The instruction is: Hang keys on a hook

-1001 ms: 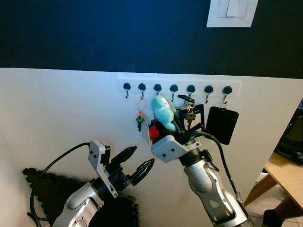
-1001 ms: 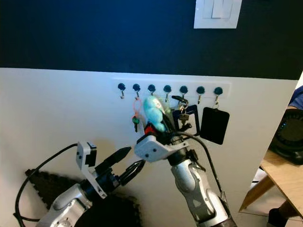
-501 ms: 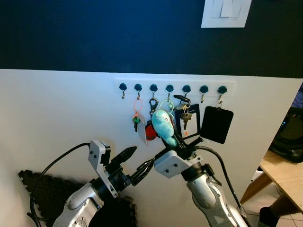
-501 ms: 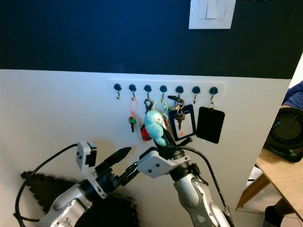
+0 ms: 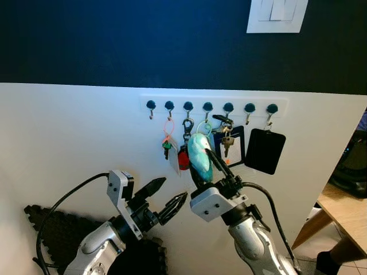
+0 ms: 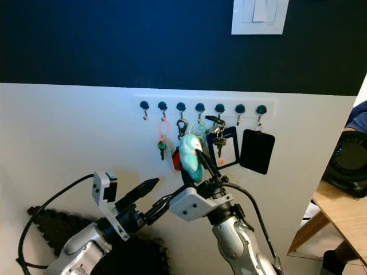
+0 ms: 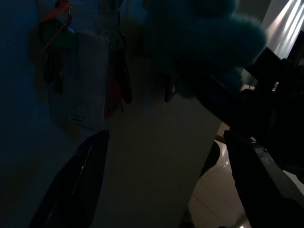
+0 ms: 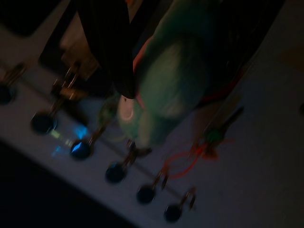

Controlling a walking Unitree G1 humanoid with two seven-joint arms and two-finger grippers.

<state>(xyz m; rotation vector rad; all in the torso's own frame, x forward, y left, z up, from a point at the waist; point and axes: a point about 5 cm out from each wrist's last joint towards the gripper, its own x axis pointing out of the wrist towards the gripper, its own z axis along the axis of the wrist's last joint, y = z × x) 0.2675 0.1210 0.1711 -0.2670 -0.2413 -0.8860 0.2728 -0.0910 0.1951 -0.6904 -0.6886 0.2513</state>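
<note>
A teal plush keychain (image 5: 199, 156) hangs upright by its green ring (image 5: 203, 126) from the fourth hook (image 5: 207, 106) of the white hook rail (image 5: 281, 106). My right gripper (image 5: 202, 165) reaches up from below, open, with the plush between its fingers. One black finger (image 5: 217, 165) lies along the plush's right side. In the right wrist view the plush (image 8: 175, 90) sits beside one finger (image 8: 111, 47) and touches its tip. My left gripper (image 5: 174, 190) is open, lower left of the keys, holding nothing.
Other hooks carry an orange loop with a green key (image 5: 168, 143), a white tag (image 5: 174, 161), a red fob (image 5: 183, 161), keys in a blue frame (image 5: 230, 142) and a black card holder (image 5: 264, 150). A black mat (image 5: 51, 229) lies lower left. A wooden table (image 5: 344, 209) stands right.
My right gripper came down from the hook rail, leaving the green ring on the fourth hook. The plush swung from tilted to hanging upright. The left arm stayed still.
</note>
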